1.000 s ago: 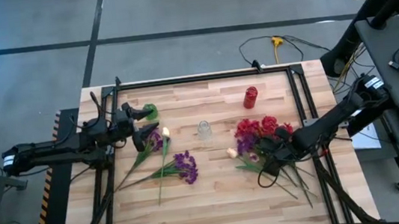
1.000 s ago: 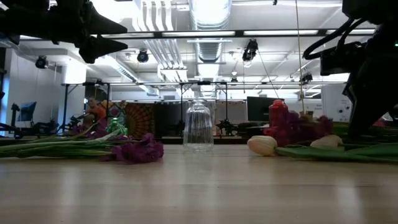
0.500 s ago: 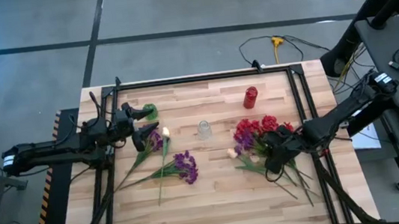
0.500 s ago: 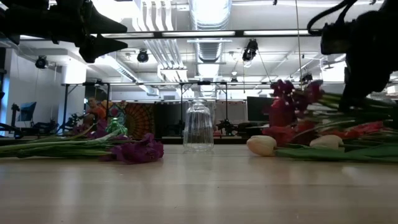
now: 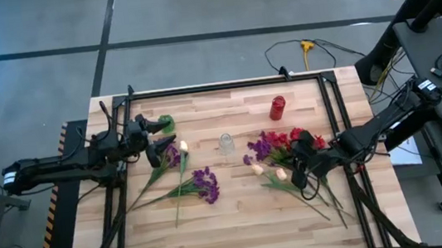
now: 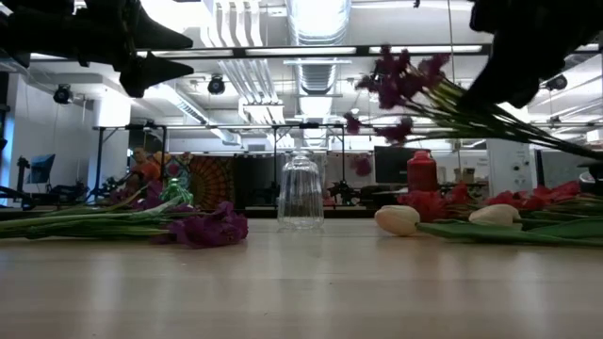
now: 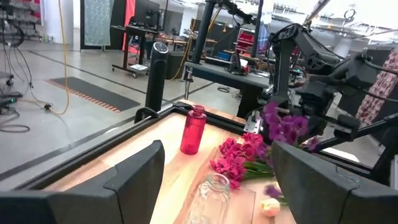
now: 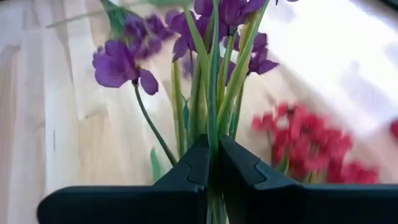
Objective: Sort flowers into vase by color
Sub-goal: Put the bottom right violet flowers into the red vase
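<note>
My right gripper point(image 5: 299, 165) is shut on a bunch of purple flowers point(image 5: 259, 147) and holds their blossoms point(image 6: 400, 75) up over the table's right half. Red flowers point(image 5: 290, 139) and cream tulips point(image 5: 257, 170) lie flat on the table below it. A clear glass vase point(image 5: 226, 143) stands upright mid-table. More purple flowers point(image 5: 205, 184) and a cream tulip point(image 5: 183, 147) lie left of it. My left gripper point(image 5: 156, 140) hovers open above those stems, level, facing the vase point(image 7: 211, 193). My right gripper pinches several green stems of the purple flowers point(image 8: 212, 134) together between its two fingers. It comes from the table's right side, slanting down. The blossoms stick out beyond the fingertips toward the clear vase, raised clear of the table, and the stems slope down to the right point(image 6: 556, 141).
A red bottle-shaped vase point(image 5: 277, 107) stands at the far right of the table. A green object point(image 5: 166, 123) sits by the left arm at the far left. Black frame rails point(image 5: 225, 86) run along the table's edges. Bare wood lies along the near edge.
My right gripper has risen and tipped up toward level, staying shut. It has lifted the purple flowers out of the right-hand pile. Their blossoms have swung up and toward the clear vase, while the red flowers and the tulips stayed on the table.
</note>
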Tool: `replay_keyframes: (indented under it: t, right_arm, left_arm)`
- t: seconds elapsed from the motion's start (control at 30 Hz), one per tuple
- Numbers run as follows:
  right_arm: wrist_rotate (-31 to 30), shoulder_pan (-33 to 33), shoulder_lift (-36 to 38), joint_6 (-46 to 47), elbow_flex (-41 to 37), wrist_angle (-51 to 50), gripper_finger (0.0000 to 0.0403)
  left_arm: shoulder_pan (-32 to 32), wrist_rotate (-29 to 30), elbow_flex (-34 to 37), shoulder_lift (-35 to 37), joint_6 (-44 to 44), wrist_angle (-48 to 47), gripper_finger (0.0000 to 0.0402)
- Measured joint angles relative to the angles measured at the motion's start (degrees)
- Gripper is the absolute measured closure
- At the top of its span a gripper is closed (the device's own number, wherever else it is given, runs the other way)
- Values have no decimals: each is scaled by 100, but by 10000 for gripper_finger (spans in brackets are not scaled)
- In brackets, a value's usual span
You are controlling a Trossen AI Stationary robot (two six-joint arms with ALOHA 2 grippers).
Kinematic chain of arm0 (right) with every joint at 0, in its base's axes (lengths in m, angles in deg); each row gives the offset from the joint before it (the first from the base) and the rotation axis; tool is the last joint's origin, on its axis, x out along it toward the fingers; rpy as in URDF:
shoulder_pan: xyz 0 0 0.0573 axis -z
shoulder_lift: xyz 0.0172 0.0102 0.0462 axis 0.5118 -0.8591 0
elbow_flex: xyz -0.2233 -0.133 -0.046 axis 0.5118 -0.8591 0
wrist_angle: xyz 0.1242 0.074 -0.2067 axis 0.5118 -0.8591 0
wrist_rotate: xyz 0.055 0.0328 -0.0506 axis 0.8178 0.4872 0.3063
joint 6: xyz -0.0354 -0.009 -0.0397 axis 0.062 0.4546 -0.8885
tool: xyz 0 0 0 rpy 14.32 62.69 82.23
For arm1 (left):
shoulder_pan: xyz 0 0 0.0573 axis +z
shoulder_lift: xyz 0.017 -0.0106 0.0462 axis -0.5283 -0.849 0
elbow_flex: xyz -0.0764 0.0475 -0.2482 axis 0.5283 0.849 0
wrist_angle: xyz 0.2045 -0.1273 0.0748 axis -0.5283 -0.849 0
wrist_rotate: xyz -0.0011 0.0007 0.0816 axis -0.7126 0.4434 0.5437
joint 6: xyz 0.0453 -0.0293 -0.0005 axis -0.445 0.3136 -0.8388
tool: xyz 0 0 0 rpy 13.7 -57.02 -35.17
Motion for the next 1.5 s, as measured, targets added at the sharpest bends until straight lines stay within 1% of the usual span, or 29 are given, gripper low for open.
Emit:
replay_keyframes:
  t: [0.17, 0.3, 0.5, 0.6, 0.73, 0.8, 0.93, 1.03, 1.07, 1.2, 1.37, 1.5]
  right_arm:
    - [-59, 0, 0, -1186, 0, 601, 385]
    - [-38, 0, 2, -2194, 0, 1136, 385]
    - [64, 0, 2, -3427, -47, 1989, 385]
    - [439, 2, 41, -4185, -287, 2640, 385]
    - [1039, 55, 207, -4947, -879, 4166, 385]
    - [1208, 148, 287, -5153, -1172, 4816, 385]
    - [1251, 378, 345, -5423, -1547, 5798, 385]
    - [1296, 570, 313, -5533, -1719, 6507, 385]
    - [1374, 642, 294, -5550, -1743, 6700, 385]
    - [1653, 905, 291, -5549, -1808, 7292, 385]
    - [1657, 1258, 249, -5521, -1812, 7950, 385]
    - [1658, 1548, 1, -5368, -1810, 8712, 385]
  left_arm:
    - [0, -9, 0, 0, 433, 99, 125]
    - [-2, -35, 0, -7, 516, 483, 125]
    - [-3, -55, 0, 5, 606, 1086, 125]
    - [-4, -55, 0, 4, 626, 1239, 125]
    - [-2, -57, 0, -2, 623, 1557, 125]
    - [-2, -57, 0, -7, 562, 1739, 125]
    - [-2, -37, 0, -7, 250, 1983, 125]
    - [-2, 156, 0, -7, 181, 2002, 125]
    - [-2, 250, 0, -11, 181, 2000, 125]
    - [-2, 295, 0, -73, 167, 2066, 125]
    - [-2, 295, 0, -107, 132, 2192, 125]
    - [-2, 293, 0, -109, -96, 2186, 125]
